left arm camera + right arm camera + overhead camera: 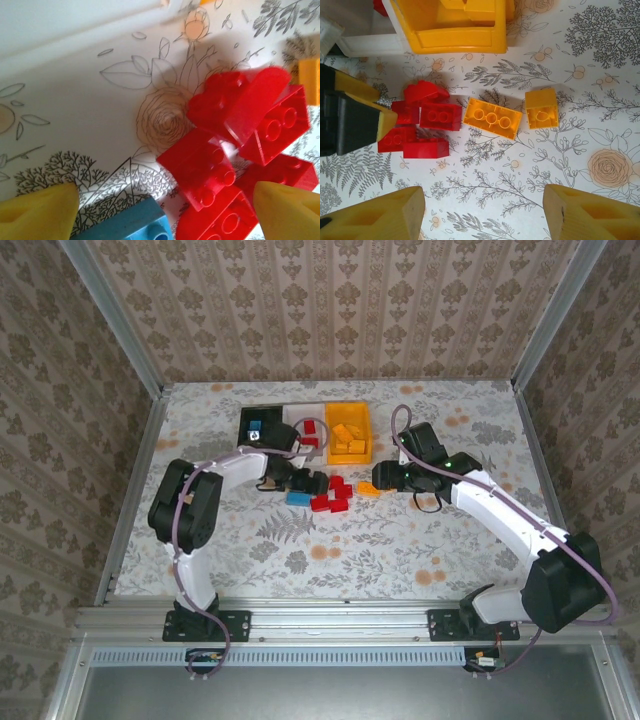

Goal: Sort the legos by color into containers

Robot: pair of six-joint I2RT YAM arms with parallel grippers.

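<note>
The left gripper (165, 205) was spread wide and empty over the red bricks (235, 145), with a blue brick (132, 225) just beside them. The right gripper (484, 205), also parted and empty, hung over bare table (600, 65) near two orange bricks (492, 118) (the rim of the orange bin (455, 42) lay close beyond).

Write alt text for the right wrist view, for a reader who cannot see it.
Two orange-yellow bricks lie side by side on the floral table, ahead of the right arm's fingers, which stand open. A cluster of red bricks sits to their left beside the left arm's fingers, and an orange-yellow bin stands at the top.
</note>
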